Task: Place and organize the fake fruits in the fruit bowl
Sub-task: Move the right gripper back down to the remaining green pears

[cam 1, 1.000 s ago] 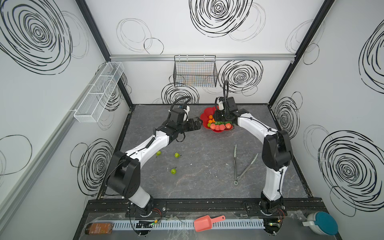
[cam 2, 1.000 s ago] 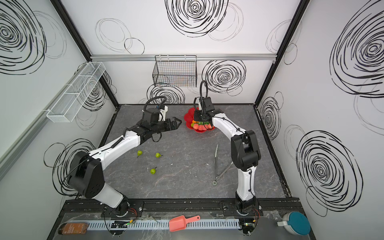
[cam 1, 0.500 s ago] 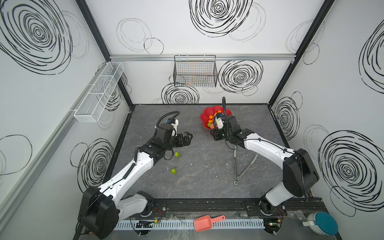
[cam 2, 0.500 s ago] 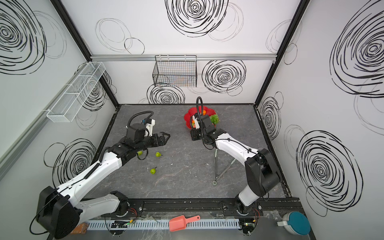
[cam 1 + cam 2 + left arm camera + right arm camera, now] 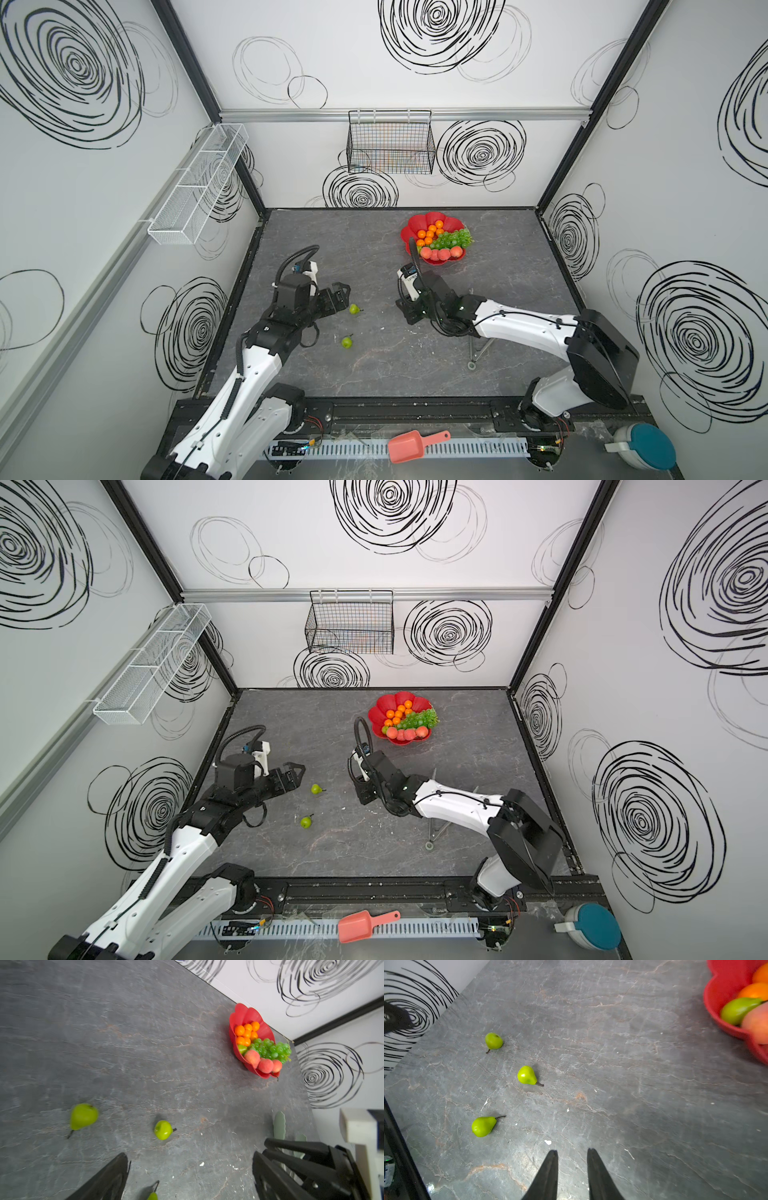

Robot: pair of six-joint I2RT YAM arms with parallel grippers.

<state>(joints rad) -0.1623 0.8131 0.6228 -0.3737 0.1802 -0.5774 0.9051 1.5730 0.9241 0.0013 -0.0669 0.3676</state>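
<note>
The red fruit bowl (image 5: pixel 415 222) (image 5: pixel 380 712) stands at the back right and holds oranges (image 5: pixel 432 232), a bunch of green grapes (image 5: pixel 455 238), peaches (image 5: pixel 440 253) and one green pear (image 5: pixel 737 1009). Three more pears lie on the table (image 5: pixel 493 1040) (image 5: pixel 527 1075) (image 5: pixel 483 1126); in both top views two of them show (image 5: pixel 354 308) (image 5: pixel 346 342). My left gripper (image 5: pixel 344 296) (image 5: pixel 191 1167) is open wide just left of the nearer-centre pear, with a pear (image 5: pixel 152 1195) low between its jaws. My right gripper (image 5: pixel 410 316) (image 5: pixel 572 1152) hangs over bare table mid-way, jaws slightly apart and empty.
Metal tongs (image 5: pixel 478 349) lie on the table under my right arm. A black wire basket (image 5: pixel 390 143) hangs on the back wall and a white mesh rack (image 5: pixel 195 187) on the left wall. A salmon-pink scoop (image 5: pixel 409 446) lies in front of the table.
Both arms drew back from the bowl toward the front. My left gripper came down beside the loose pears, and my right gripper moved to the table's middle. The grapes now show in the bowl.
</note>
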